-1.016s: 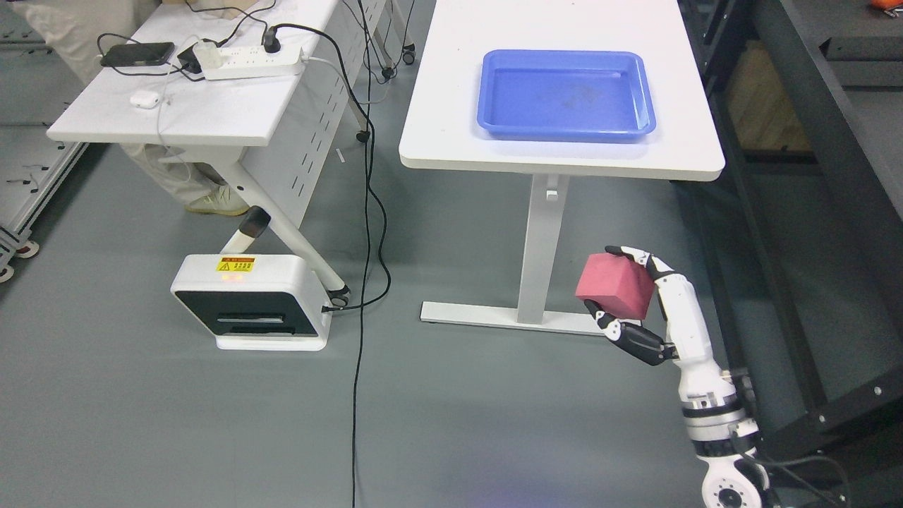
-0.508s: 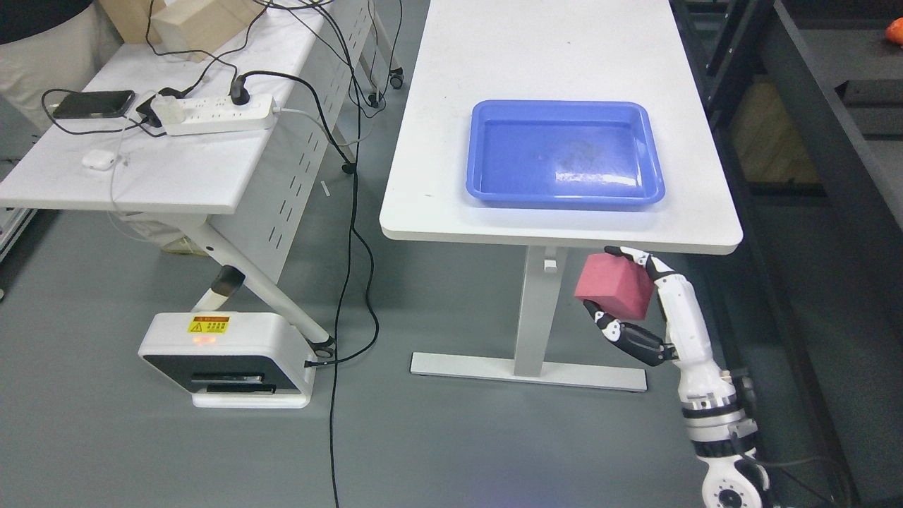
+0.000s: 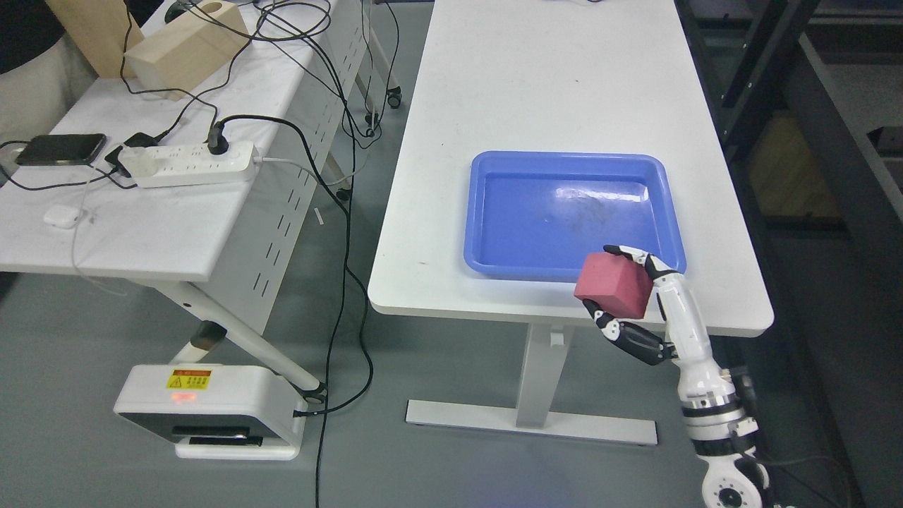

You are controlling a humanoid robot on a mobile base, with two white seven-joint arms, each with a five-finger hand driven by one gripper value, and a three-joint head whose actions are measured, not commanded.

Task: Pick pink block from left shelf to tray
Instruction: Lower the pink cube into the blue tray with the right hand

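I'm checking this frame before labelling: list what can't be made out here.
- Left hand: outside the head view.
- pink block: far side covered by the right hand.
- tray: near right corner behind the block.
- Warning label on the floor unit: too small to read.

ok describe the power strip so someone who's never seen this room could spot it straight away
Look at the white side table on the left of the head view, not the one bearing the blue tray. Near its middle lies the white power strip, long and flat, with a black plug in it. Beside it, the dark phone is black and the earbud case is small and rounded.
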